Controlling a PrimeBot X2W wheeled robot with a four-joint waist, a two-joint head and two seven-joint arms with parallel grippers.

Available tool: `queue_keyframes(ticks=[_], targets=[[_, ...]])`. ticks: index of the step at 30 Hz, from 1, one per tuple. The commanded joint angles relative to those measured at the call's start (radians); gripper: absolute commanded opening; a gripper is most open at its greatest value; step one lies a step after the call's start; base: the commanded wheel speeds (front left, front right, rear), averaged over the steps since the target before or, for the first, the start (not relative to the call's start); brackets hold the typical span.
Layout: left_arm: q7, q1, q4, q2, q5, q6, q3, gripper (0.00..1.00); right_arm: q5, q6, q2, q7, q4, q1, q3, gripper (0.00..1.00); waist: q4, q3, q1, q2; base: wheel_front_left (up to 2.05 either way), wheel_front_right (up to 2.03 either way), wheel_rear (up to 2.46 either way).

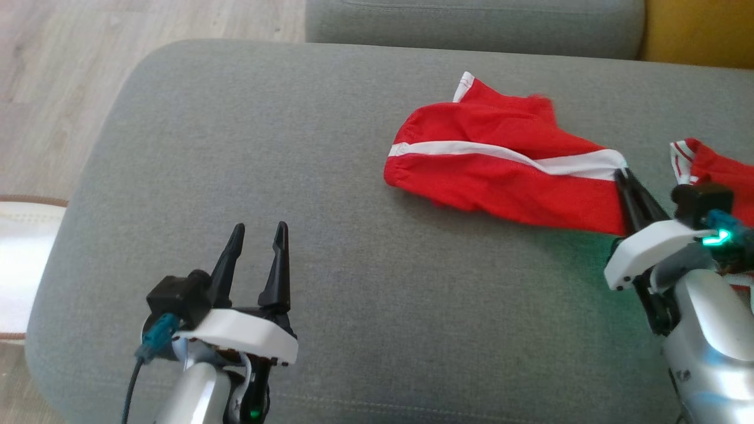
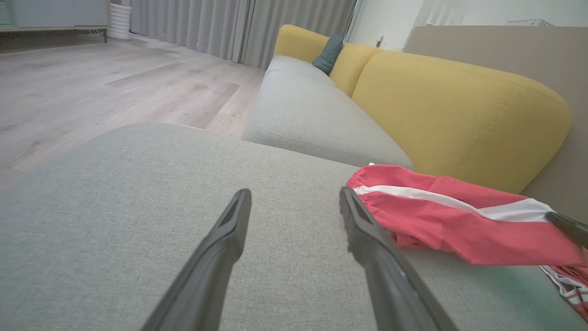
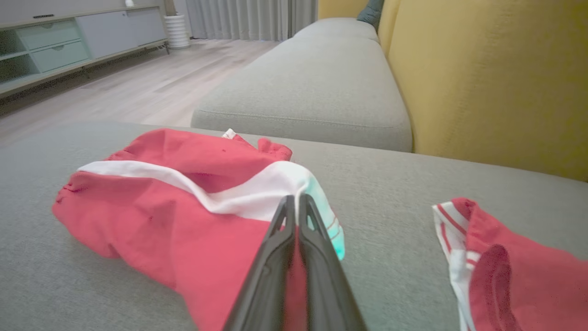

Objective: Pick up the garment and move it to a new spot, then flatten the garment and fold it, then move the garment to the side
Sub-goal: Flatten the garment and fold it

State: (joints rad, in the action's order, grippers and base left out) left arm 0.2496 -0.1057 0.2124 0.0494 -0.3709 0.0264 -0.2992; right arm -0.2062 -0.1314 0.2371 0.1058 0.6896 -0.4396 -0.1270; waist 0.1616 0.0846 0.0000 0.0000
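Pickup stage, by the look of things, and barely into it. Red garment (image 1: 500, 171) with the white stripe bunched toward the far right corner of the grey seat cushion (image 1: 235, 147), rumpled, nowhere near flat, no fold made. Pinched at its near-right end, right on the white stripe, by the right end effector (image 1: 622, 175): fingers pressed tight together, cloth caught between them, that end seemingly raised a little while the rest lies on the cushion. Hard to call whether a lift or a drag. Just beside it, at the right edge, another red-and-white piece (image 1: 716, 168); cannot tell whether part of the same garment or a separate one. Over by the front edge, toward the left, left end effector (image 1: 260, 227) spread wide, holding nothing, touching nothing, well apart from the cloth, fingertips aimed across bare grey fabric. Left to do, judging from this: carry to the new spot, flatten, fold, then shift aside. Almost everything, then. Probably a job for that free left side once flattening comes up.
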Motion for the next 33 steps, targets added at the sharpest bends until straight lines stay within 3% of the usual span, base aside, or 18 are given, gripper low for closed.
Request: queue_keyframes(ticks=[1,10,22,23,24,33], targets=[[0.012,-0.044,-0.028,0.001,0.008,-0.002,0.035,1.0,0.007,0.001,0.01,0.01,-0.029,-0.017,-0.001,0.0,-0.009,0.002,0.0,0.0,0.0,0.0,0.0],[0.012,-0.05,-0.014,0.001,0.014,-0.007,0.036,1.0,0.044,0.001,-0.033,0.004,-0.046,0.084,0.046,0.0,-0.033,-0.003,0.0,0.0,0.0,0.0,0.0],[0.012,-0.055,0.005,0.001,0.03,-0.013,0.038,1.0,0.106,0.001,-0.053,-0.031,-0.141,0.223,0.021,0.0,-0.07,-0.008,0.0,0.0,0.0,0.0,0.0],[0.012,-0.058,0.007,0.001,0.03,-0.013,0.038,1.0,0.109,0.001,-0.052,-0.033,-0.149,0.226,0.017,0.38,-0.074,-0.008,0.0,0.0,0.0,0.0,0.0],[0.012,-0.06,0.009,0.001,0.032,-0.015,0.038,1.0,0.107,0.001,-0.054,-0.032,-0.158,0.228,0.018,1.0,-0.078,-0.009,0.0,0.0,0.0,0.0,0.0],[0.012,-0.088,0.002,0.001,0.043,-0.029,0.063,1.0,0.029,0.001,-0.086,0.027,-0.327,0.202,0.107,1.0,-0.127,-0.018,0.0,0.0,0.0,0.0,0.0]])
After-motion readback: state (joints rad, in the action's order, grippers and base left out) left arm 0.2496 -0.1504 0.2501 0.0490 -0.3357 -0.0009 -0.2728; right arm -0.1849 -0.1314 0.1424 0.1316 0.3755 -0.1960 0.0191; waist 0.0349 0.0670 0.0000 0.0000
